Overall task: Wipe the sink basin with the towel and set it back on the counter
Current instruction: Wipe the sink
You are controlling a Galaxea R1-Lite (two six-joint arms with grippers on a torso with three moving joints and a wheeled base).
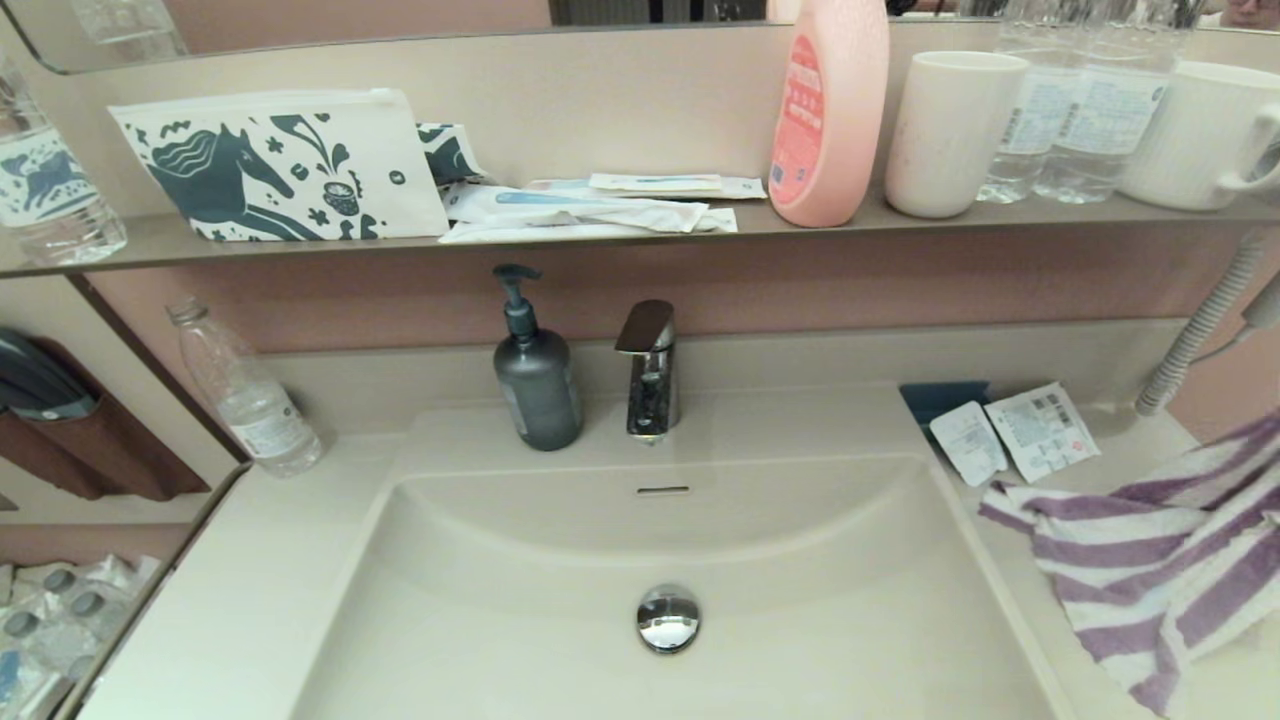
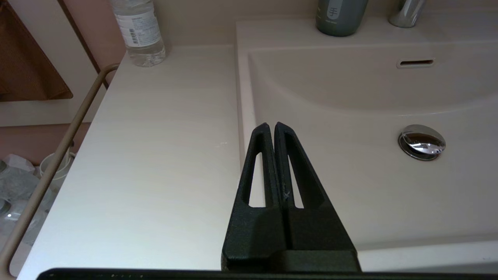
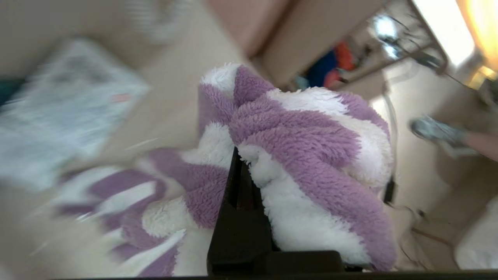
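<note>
The purple and white striped towel [image 1: 1150,560] lies bunched on the counter [image 1: 230,600] right of the sink basin [image 1: 520,600], its far end rising toward the right edge of the head view. In the right wrist view my right gripper [image 3: 243,155] is shut on a fold of the towel [image 3: 303,147]. One black finger [image 3: 237,194] shows; the cloth hides the other. My left gripper [image 2: 271,126] is shut and empty, hovering over the left rim of the basin [image 2: 350,97]. The chrome drain plug [image 1: 668,618] and overflow slot [image 1: 663,490] are uncovered. Neither gripper shows in the head view.
A faucet [image 1: 650,365] and grey soap dispenser [image 1: 535,375] stand behind the basin. A water bottle [image 1: 245,390] is at the back left, and sachets [image 1: 1015,430] lie near the towel. The shelf [image 1: 600,235] above holds a pouch, pink bottle and cups. A rail [image 2: 58,155] runs along the counter's left edge.
</note>
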